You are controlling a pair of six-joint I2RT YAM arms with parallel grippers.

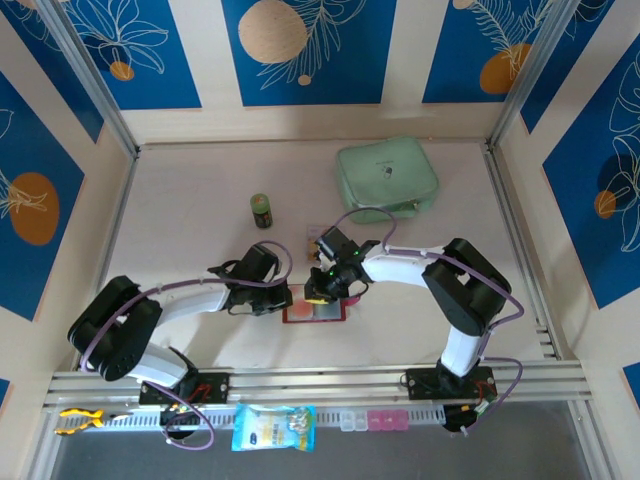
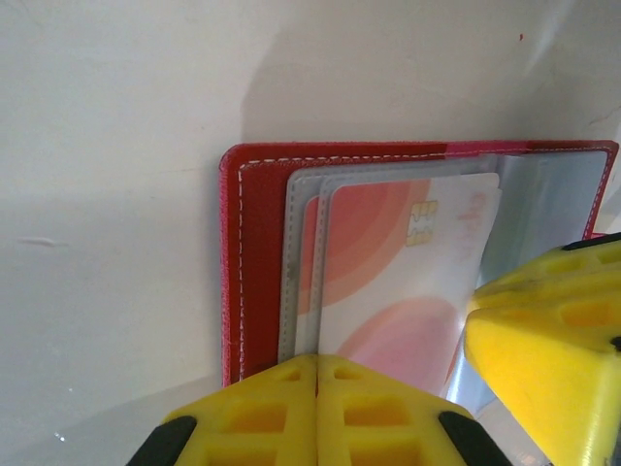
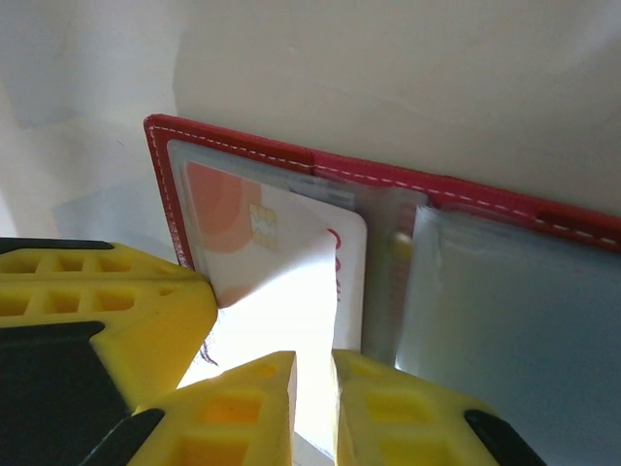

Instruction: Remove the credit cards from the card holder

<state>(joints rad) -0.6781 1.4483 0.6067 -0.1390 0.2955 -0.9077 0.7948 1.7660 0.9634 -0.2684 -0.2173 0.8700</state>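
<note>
Left tool [image 2: 317, 374] closed at card holder [image 2: 254, 252], right arm [image 1: 455, 290] elbow-bent, reaching inward

left gripper [image 1: 283, 300] and right gripper [image 1: 320, 296] meet over card holder [image 1: 312, 314] (red, flat).

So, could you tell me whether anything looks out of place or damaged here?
Nothing stands out: the red rectangular card holder lies open and flat on the white table, its white-and-red card intact in a clear sleeve.
</note>
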